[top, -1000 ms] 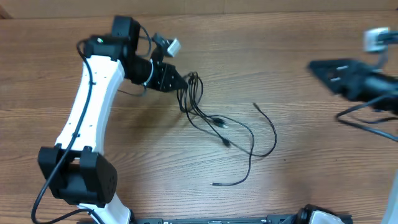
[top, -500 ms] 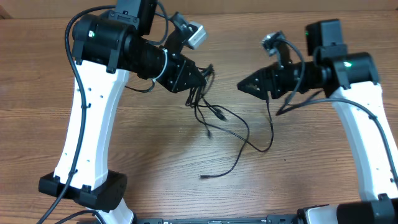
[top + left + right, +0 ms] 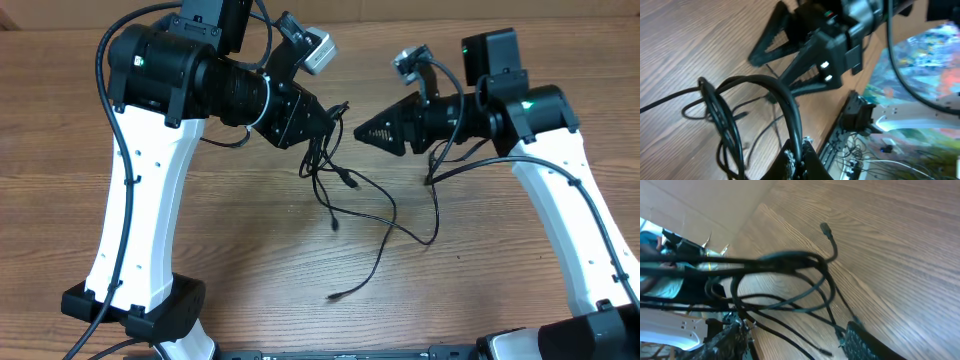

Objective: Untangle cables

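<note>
The left tool (image 3: 335, 116) is clamping shut on the bunch of thin black flexible cables (image 3: 347, 181), which are looping and trailing below it towards the wooden desk (image 3: 500, 290). The right tool (image 3: 362, 131) is hovering just beside with its jaws parted, apparently gripping nothing. Most of the untangling seems left.

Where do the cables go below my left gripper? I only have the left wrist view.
Observer: Overhead, the cables hang from the left gripper and spread into loose loops on the table.
Operator: Any free end?
Observer: Yes, one plug lies alone on the table, on the robot's side of the loops.
Operator: Is the right gripper touching the bunch?
Observer: No. Overhead, the right gripper points at the bunch from the side, with bare wood between them.
</note>
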